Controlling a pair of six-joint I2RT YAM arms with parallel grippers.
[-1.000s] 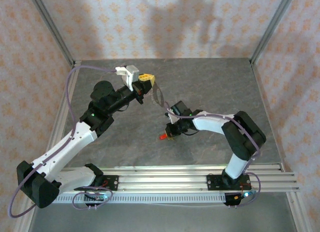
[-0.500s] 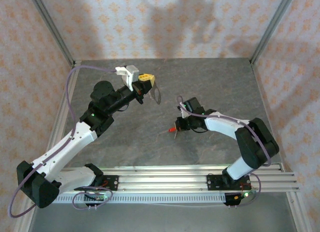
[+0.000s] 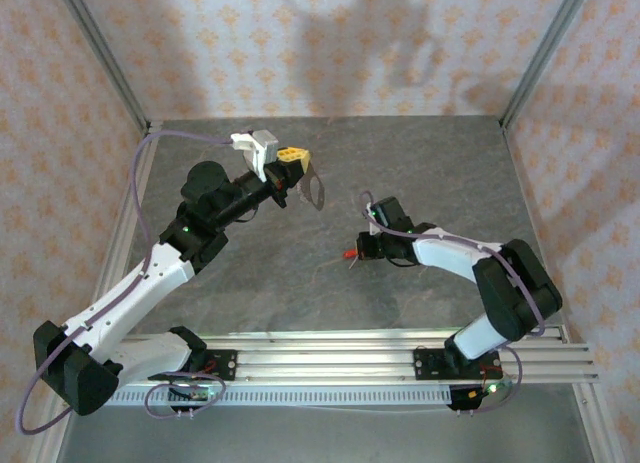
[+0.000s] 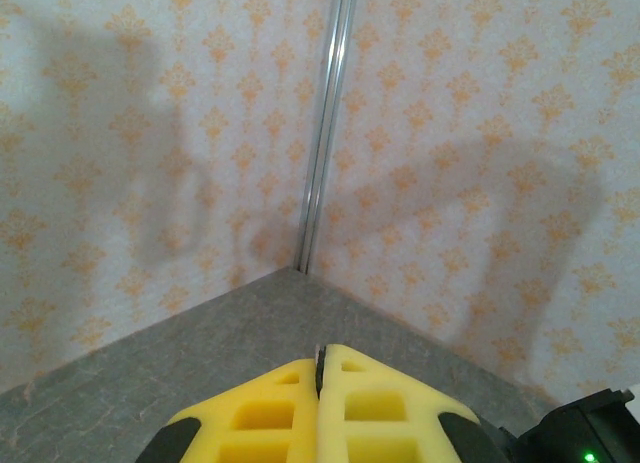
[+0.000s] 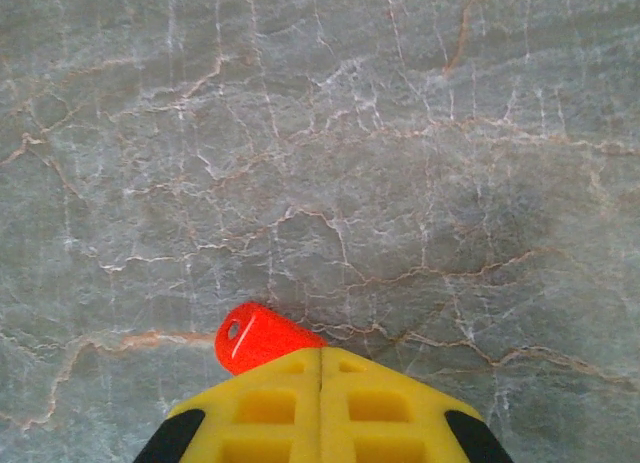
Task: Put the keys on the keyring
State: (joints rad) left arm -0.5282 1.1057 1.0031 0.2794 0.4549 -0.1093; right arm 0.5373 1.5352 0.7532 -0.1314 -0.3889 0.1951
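My left gripper is held above the table's back left, its yellow fingers shut on the keyring, a thin pale loop hanging from the tips toward the right. In the left wrist view the gripper is pressed together with a thin sliver of the ring in the seam. My right gripper sits low over the table's middle, shut on the key. The key's red head sticks out to the left of the shut right gripper; its blade is hidden.
The grey marbled table is ringed by patterned walls and metal corner posts. A slotted rail carrying both arm bases runs along the near edge. A wide gap separates the two grippers.
The right gripper has carried the red key rightward and toward the back of the table. The left arm and the keyring have stayed put.
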